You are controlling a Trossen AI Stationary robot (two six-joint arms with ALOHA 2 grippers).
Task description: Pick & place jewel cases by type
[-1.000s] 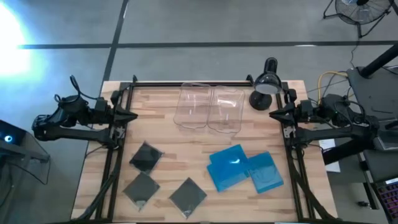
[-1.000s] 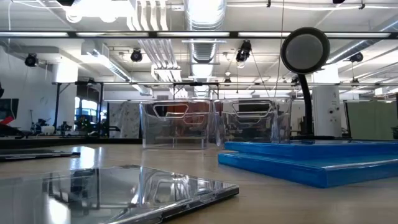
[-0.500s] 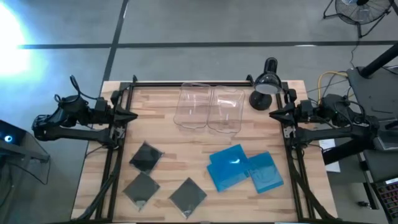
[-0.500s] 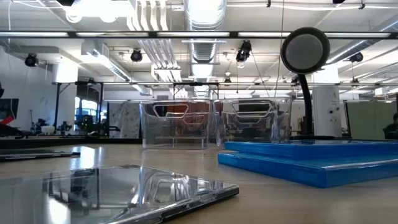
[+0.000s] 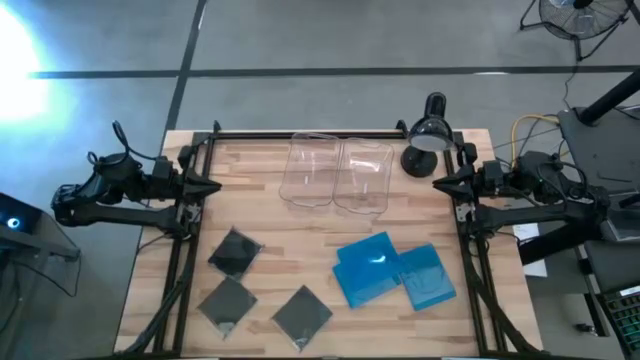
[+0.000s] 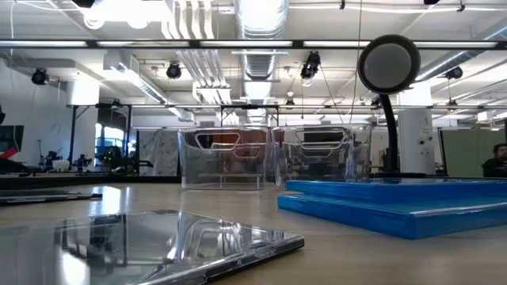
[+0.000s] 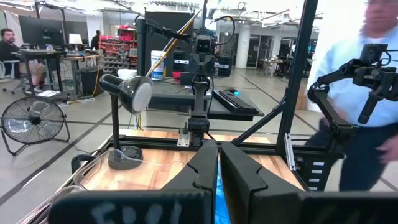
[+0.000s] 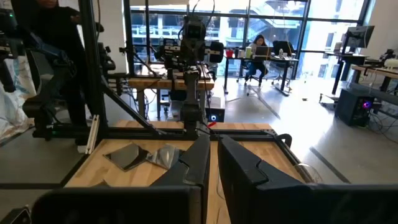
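Note:
Three dark grey jewel cases (image 5: 235,251) (image 5: 228,300) (image 5: 302,314) lie flat on the near-left part of the table; the nearest one fills the low view's foreground (image 6: 158,245). The blue jewel cases (image 5: 365,268) (image 5: 427,276) lie overlapping near right, and in the low view they form a low stack (image 6: 396,207). My left gripper (image 5: 213,187) (image 7: 219,163) waits shut at the table's left edge. My right gripper (image 5: 440,183) (image 8: 213,162) waits shut at the right edge. Both are far from the cases.
Two clear plastic bins (image 5: 310,170) (image 5: 363,177) stand side by side at the far middle. A black desk lamp (image 5: 428,135) stands at the far right corner. Black frame rails run along the table's left, right and far edges. People stand beyond the table (image 7: 367,124) (image 8: 56,37).

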